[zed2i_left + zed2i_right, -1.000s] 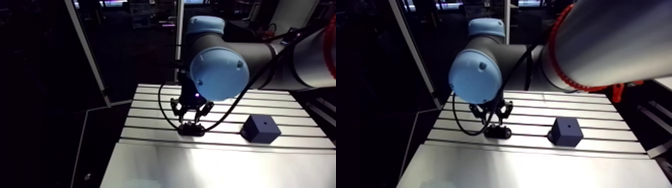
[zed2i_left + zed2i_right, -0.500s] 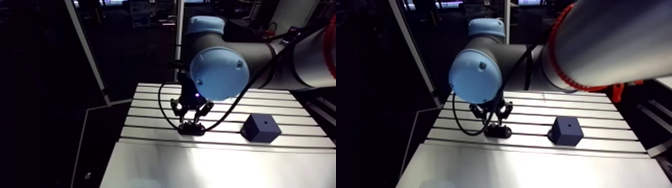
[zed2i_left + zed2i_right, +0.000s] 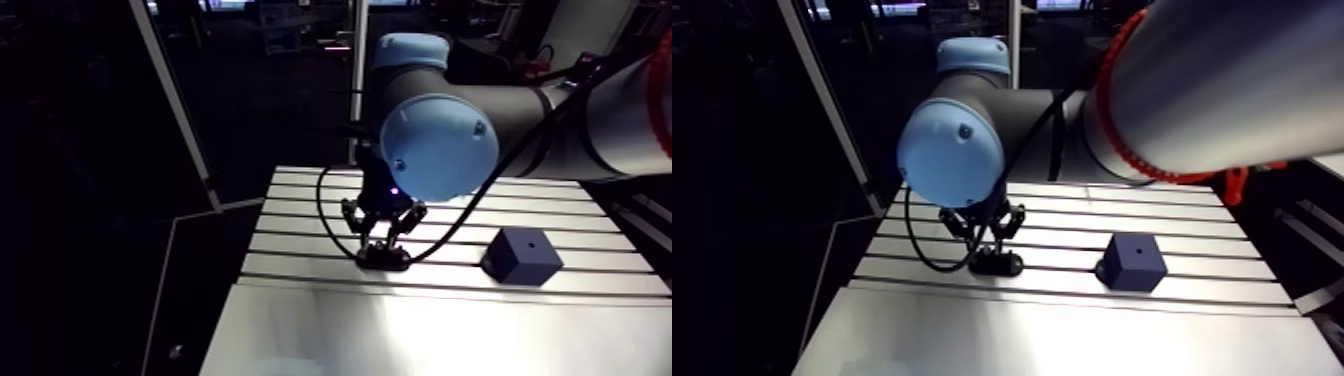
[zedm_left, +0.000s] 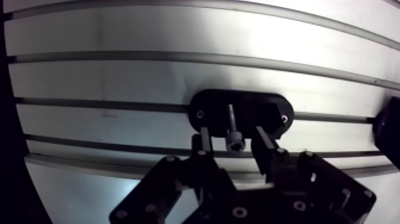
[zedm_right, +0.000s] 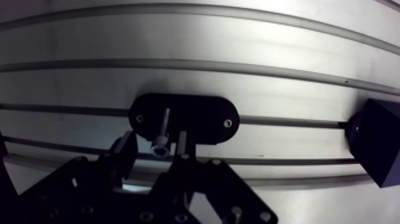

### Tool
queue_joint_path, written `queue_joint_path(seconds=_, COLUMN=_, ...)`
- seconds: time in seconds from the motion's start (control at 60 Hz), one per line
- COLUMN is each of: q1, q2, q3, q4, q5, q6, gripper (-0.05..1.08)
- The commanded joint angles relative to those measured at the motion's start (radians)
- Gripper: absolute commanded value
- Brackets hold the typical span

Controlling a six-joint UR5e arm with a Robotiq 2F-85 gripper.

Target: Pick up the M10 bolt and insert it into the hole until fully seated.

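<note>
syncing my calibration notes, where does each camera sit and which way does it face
Arm view: off the robot, above the table, looking down across the table at the blue block; shows a light-blue joint cap and the gripper.
Wrist view: on the wrist, looking down past the open fingers at the bolt on its black holder.
Both share gripper, holder, block, table.

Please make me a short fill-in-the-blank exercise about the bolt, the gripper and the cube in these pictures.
The holder that carries the bolt is ___ in colour.
The gripper has its jaws ___, one on each side of the bolt's head.
The blue cube has one ___ in its top face.
Missing words: black, open, hole.
</note>
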Motion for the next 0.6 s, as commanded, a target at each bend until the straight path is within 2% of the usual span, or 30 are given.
queue_joint_path(seconds=0.017, q1=0.0, q2=0.0, q3=0.002, q4=0.001, q5=-0.001, q6=0.0, gripper=0.53)
queue_joint_path(seconds=0.5, q1=0.0, q2=0.001, q3=0.002, q4=0.001, q5=-0.006, q6=0.0, gripper=0.59)
queue_joint_path(seconds=0.6, q1=0.0, q2=0.001, q3=0.002, q4=0.001, q5=-0.006, q6=0.0, gripper=0.64)
